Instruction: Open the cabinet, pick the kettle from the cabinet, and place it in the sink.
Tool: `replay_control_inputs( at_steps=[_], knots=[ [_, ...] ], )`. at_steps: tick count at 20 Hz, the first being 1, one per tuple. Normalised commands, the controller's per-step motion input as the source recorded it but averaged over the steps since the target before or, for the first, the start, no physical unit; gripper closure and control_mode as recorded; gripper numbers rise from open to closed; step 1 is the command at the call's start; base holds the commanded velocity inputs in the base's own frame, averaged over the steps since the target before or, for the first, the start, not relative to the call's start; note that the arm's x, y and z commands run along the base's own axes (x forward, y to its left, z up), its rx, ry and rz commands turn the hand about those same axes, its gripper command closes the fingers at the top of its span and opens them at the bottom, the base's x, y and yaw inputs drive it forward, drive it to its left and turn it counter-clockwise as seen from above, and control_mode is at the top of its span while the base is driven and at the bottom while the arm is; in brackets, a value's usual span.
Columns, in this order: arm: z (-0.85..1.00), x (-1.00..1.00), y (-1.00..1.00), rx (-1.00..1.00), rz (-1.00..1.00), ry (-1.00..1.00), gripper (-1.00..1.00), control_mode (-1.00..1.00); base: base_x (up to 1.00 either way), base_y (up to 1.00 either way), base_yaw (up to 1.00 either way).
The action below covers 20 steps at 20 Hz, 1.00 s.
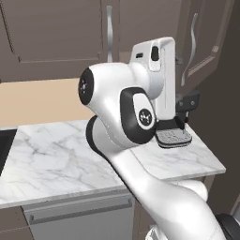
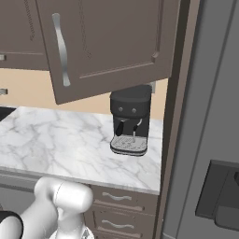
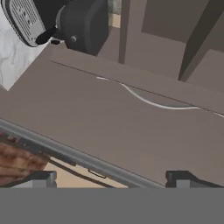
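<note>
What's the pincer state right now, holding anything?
Pincer: open, holding nothing; fingertips stand wide apart, facing the partly open cabinet door with its silver handle.

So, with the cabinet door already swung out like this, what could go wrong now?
The open cabinet door hangs out over the counter, so the arm could knock it while reaching in. The coffee machine stands just below that door, close to any low approach. The gripper is open and sits very near the door panel.
</note>
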Motion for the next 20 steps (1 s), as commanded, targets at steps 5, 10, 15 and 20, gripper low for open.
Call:
replay_control_inputs(
  at_steps=[5, 10, 15, 20],
  knots=[
    [-0.1, 0.22, 0.0, 0.0, 0.0, 0.0, -1.0, -1.0, 0.0, 0.0, 0.0],
    [-0.15, 0.25, -0.03, -0.03, 0.0, 0.0, -1.0, -1.0, 0.0, 0.0, 0.0],
    [-0.06, 0.25, -0.1, -0.03, 0.0, 0.0, -1.0, -1.0, 0.0, 0.0, 0.0],
    [-0.01, 0.3, -0.01, -0.01, 0.0, 0.0, -1.0, -1.0, 0.0, 0.0, 0.0]
  ],
)
